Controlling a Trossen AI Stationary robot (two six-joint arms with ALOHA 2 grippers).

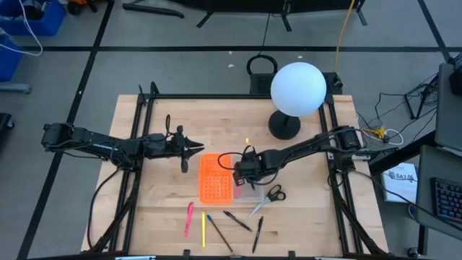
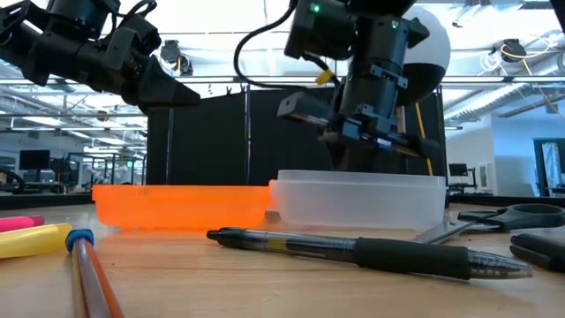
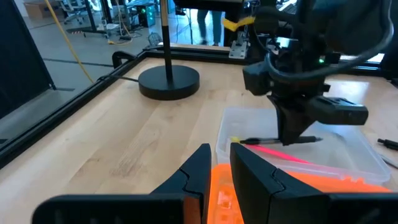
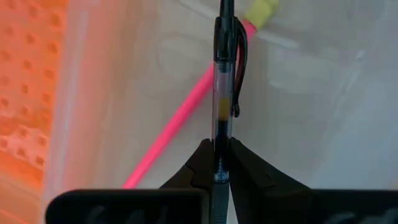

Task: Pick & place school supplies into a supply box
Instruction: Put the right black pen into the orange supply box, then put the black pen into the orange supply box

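Observation:
The supply box lies open at mid-table: a clear tray point(image 1: 253, 193) joined to an orange perforated lid point(image 1: 215, 180). A pink pencil point(image 4: 177, 121) with a yellow end lies on the tray's floor. My right gripper point(image 1: 242, 170) hangs over the tray, shut on a clear-barrelled pen point(image 4: 222, 93) with a black clip. My left gripper point(image 1: 193, 148) waits above the table left of the lid, fingers a little apart with nothing between them. Scissors point(image 1: 268, 196) and several pens point(image 1: 237, 220), pink, yellow and dark, lie on the table nearer the front edge. My right gripper pinches the pen's clear barrel point(image 4: 221, 127) between its two fingers, just below the clip. The fingers come steeply from above and lie across the pen. The pen point(image 3: 286, 141) sits about level, low over the tray's floor; whether it touches the floor I cannot tell.
A lamp with a white globe point(image 1: 297, 88) and a black round foot point(image 1: 284, 126) stands at the back right. Black frame rails point(image 1: 144, 108) run along the table's sides. Bare wood shows on the left half and along the back.

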